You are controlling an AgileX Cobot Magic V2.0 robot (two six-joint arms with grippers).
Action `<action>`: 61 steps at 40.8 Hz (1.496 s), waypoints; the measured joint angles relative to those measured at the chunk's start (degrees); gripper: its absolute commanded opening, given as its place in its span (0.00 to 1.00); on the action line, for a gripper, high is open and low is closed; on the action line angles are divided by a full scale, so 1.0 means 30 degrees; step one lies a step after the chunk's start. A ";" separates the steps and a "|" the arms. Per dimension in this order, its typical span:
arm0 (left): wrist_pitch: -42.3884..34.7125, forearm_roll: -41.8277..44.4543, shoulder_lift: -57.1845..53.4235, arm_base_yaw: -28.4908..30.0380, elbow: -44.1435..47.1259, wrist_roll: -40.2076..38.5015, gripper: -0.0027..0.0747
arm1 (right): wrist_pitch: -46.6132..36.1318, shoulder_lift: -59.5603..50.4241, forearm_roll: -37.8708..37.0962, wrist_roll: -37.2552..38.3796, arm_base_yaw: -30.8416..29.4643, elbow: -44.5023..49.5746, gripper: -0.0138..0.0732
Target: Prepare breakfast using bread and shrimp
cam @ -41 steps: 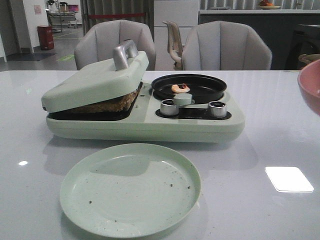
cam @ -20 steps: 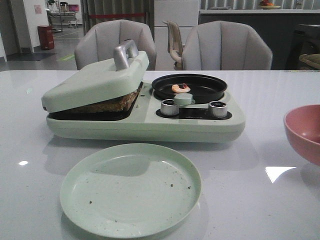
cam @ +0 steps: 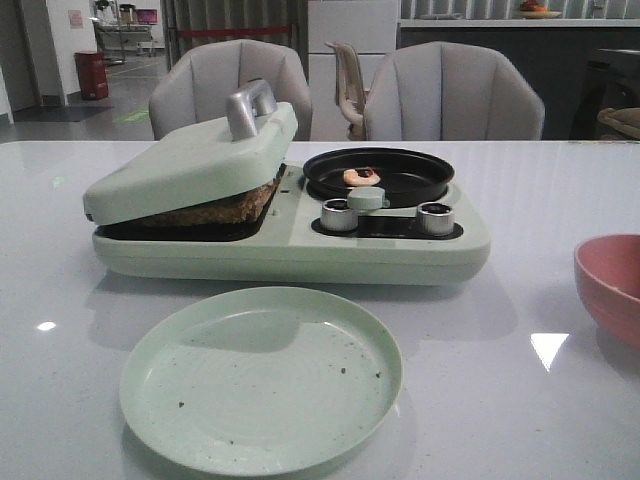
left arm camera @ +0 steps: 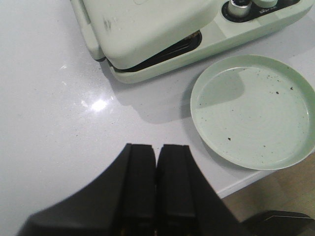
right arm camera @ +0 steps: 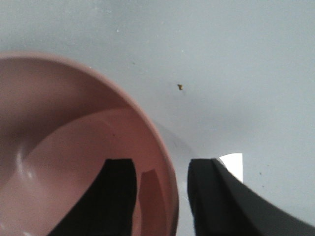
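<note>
The bread (cam: 215, 208) lies toasted brown inside the green breakfast maker (cam: 290, 250), under its half-lowered lid (cam: 190, 160); only its edge shows. The small pink shrimp (cam: 361, 176) sits in the maker's black round pan (cam: 400, 185). My left gripper (left arm camera: 156, 147) hangs shut and empty over bare table, near the green plate (left arm camera: 253, 110) and apart from the maker. My right gripper (right arm camera: 162, 164) is open astride the rim of a pink bowl (right arm camera: 64, 128), one finger inside and one outside, with a gap on each side.
An empty green plate (cam: 260, 375) with dark crumbs lies in front of the maker. The pink bowl (cam: 612, 285) rests at the table's right edge of view. Two silver knobs (cam: 338, 214) face front. Grey chairs (cam: 450, 95) stand behind the table.
The pink bowl came down from high at the right edge to the table surface, then shifted slightly right and lower. Maker, plate and shrimp have not moved.
</note>
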 measured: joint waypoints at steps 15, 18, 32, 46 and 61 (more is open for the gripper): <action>0.0000 0.0000 0.0000 0.0000 0.0000 0.0000 0.18 | 0.1680 -0.4631 -0.0070 0.0000 0.2834 -0.0949 0.67; 0.0000 0.0000 0.0000 0.0000 0.0000 0.0000 0.18 | 0.2087 -0.5951 -0.0070 0.0000 0.4019 -0.0949 0.67; 0.0000 0.0000 0.0000 0.0000 0.0000 0.0000 0.18 | 0.4038 -1.2437 -0.0548 0.0042 0.6195 0.1548 0.67; 0.0000 0.0000 0.0000 0.0000 0.0000 0.0000 0.18 | 0.5651 -1.7548 -0.0944 0.0992 0.6195 0.5082 0.67; 0.0000 0.0000 0.0000 0.0000 0.0000 0.0000 0.18 | 0.5651 -1.9954 -0.0985 0.1069 0.6195 0.6218 0.27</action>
